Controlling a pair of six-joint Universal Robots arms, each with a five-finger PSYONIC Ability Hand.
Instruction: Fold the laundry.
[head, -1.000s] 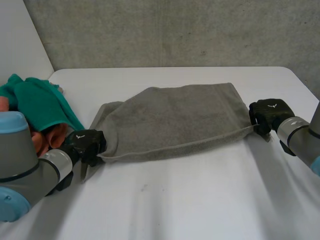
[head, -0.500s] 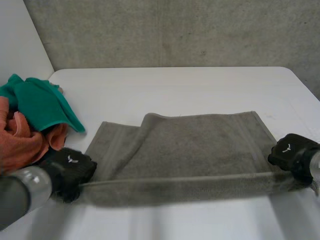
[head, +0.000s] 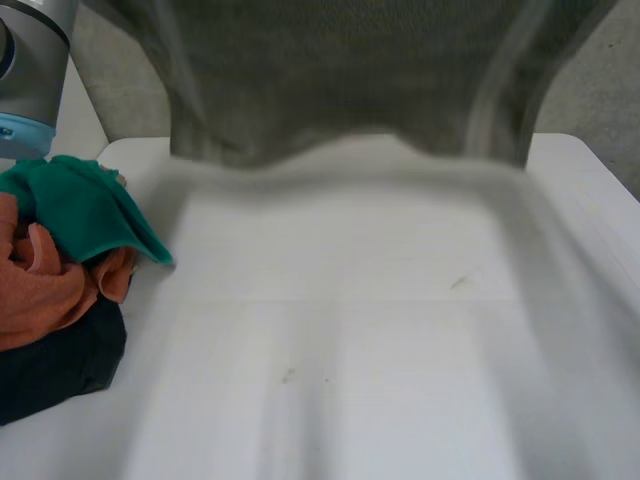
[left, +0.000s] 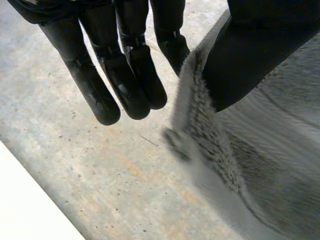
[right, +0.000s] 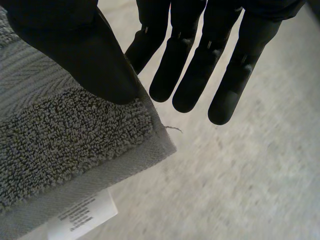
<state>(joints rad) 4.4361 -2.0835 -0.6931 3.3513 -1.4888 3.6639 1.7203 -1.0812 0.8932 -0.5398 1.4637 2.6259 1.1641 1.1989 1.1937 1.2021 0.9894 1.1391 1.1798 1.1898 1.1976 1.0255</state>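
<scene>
The grey towel (head: 350, 70) hangs spread in the air above the white table (head: 350, 350), its lower edge wavy over the table's far side. In the left wrist view my left hand (left: 125, 75) has its thumb pressed on one upper corner of the towel (left: 260, 165), pinching it against the straight fingers. In the right wrist view my right hand (right: 75, 50) pinches the other upper corner of the towel (right: 60, 145) the same way, close to a white label (right: 82, 215). My left arm (head: 30, 60) rises at the table's left.
A heap of laundry lies at the table's left edge: a green cloth (head: 80, 205) on top, an orange one (head: 40, 290) below it and a dark one (head: 50, 365) nearest me. A concrete wall stands behind the table.
Both hands have lifted the towel off the table by its near corners. It lay flat a second ago and now hangs high in front of the camera.
</scene>
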